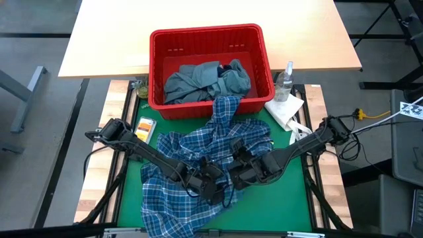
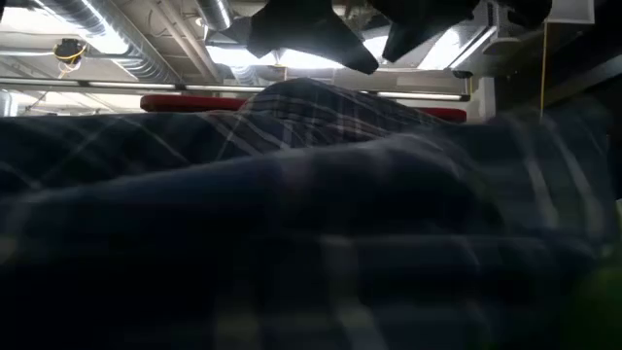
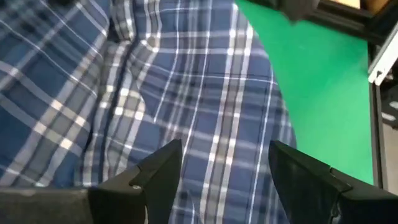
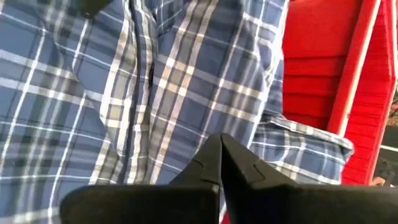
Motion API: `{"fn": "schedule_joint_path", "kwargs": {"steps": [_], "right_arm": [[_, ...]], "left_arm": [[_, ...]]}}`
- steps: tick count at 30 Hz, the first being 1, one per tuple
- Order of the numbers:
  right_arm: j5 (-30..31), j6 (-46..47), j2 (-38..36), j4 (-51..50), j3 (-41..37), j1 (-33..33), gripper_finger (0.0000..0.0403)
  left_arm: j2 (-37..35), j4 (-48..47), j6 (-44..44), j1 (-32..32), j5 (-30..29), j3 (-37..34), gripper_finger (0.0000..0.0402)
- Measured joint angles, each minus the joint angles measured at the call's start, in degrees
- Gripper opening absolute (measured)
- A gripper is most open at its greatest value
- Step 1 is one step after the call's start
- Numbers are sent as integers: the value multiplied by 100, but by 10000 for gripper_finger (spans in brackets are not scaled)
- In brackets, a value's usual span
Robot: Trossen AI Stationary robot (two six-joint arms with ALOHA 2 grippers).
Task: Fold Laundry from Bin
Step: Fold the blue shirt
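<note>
Spreading the plaid shirt (image 1: 198,155) on the green bench (image 1: 291,198), lower centre.
High view: one plaid shirt runs from the bin (image 1: 261,49) rim toward bottom left; one grey-blue garment (image 1: 198,79) sits inside. Both grippers meet over its middle, left gripper (image 1: 210,187) slightly lower. Left wrist view: left gripper (image 3: 225,163) open above cloth. Right wrist view: right gripper (image 4: 221,149) closed, gripping nothing.

Both arms reach inward and meet low near the table's middle. The left pincer (image 3: 221,171) stands wide open; the right pincer (image 4: 221,158) is closed, seemingly on nothing, pointing toward nine o'clock.
</note>
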Motion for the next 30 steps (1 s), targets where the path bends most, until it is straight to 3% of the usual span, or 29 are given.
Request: {"fn": "schedule_joint_path", "kwargs": {"steps": [7,14,17,30], "right_arm": [[-330,-174,-2,-89,96,-32,1],[-2472,-102,-1,-105,96,328,1],[-2972,102,0,75,56,623,1],[-2533,609,0,440,41,1723,1]], "left_arm": [[0,-28,37,-272,456,0,232],[70,96,35,-711,435,0,232],[284,433,15,-869,374,0,232],[1223,1066,35,-814,194,-2,231]]}}
